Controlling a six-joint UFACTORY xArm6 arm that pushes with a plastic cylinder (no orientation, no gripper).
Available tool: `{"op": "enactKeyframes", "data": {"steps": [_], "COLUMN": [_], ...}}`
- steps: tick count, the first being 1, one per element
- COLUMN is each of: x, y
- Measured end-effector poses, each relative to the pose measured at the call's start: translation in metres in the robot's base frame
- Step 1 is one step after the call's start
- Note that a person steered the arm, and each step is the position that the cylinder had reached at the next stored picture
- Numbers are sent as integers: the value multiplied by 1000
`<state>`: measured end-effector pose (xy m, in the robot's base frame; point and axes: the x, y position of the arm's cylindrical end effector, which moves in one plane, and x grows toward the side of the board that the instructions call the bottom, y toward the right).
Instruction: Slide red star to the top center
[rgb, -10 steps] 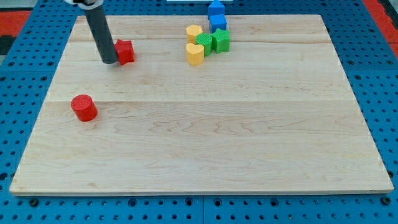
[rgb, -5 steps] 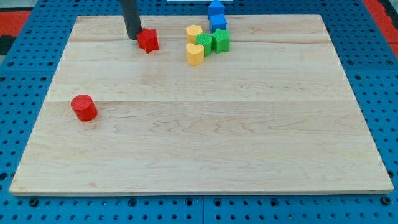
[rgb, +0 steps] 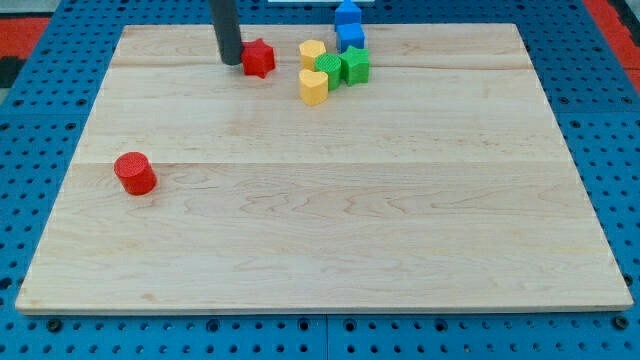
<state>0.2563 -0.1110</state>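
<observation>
The red star (rgb: 259, 58) lies near the view's top, left of centre, on the wooden board (rgb: 330, 230). My tip (rgb: 231, 61) rests on the board touching the star's left side, with the dark rod rising out of the view's top. The star sits a short gap left of a cluster of yellow, green and blue blocks.
Two yellow blocks (rgb: 312, 52) (rgb: 314, 86), a green block (rgb: 328, 69), a green star (rgb: 355, 66) and two blue blocks (rgb: 350, 37) (rgb: 347, 13) cluster at top centre. A red cylinder (rgb: 134, 173) stands at the left. Blue pegboard surrounds the board.
My tip has pushed the red star to the right and up, from the top left toward the block cluster. The other blocks have not moved.
</observation>
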Motion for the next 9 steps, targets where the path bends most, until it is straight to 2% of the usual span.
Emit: {"op": "enactKeyframes", "data": {"steps": [5, 9], "x": [24, -7], "y": [8, 63]}}
